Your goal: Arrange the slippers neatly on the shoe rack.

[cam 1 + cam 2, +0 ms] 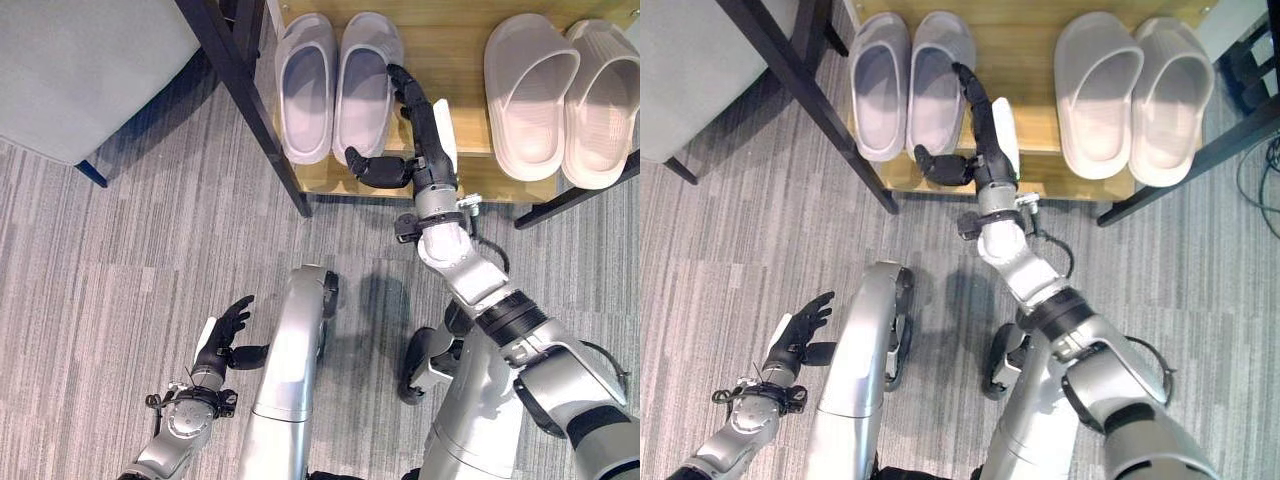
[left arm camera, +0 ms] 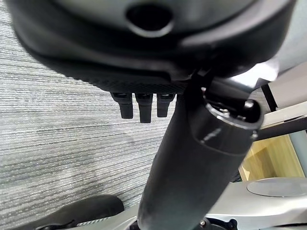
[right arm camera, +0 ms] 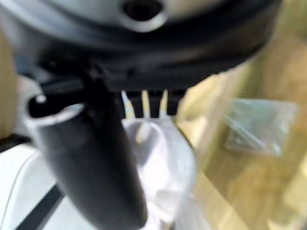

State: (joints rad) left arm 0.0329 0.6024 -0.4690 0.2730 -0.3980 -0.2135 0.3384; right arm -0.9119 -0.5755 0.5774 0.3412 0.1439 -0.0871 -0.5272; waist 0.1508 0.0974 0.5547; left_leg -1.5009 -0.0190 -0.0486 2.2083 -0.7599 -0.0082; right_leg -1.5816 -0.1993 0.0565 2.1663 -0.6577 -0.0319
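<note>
Right hand (image 1: 425, 130) fingers straight against lilac slipper (image 1: 365, 85); wrist view blurred.

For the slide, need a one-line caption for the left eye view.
Right hand reaches with straight fingers against the grey slipper pair on the wooden rack shelf; beige pair alongside, left hand idle over the carpet.

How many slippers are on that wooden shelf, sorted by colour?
Pale lilac-grey slippers: 2, one beside the other, which the right hand touches with straight fingers.
Pale pink slippers: 2, one beside the other.
Total: 4 slippers on the shoe rack.
</note>
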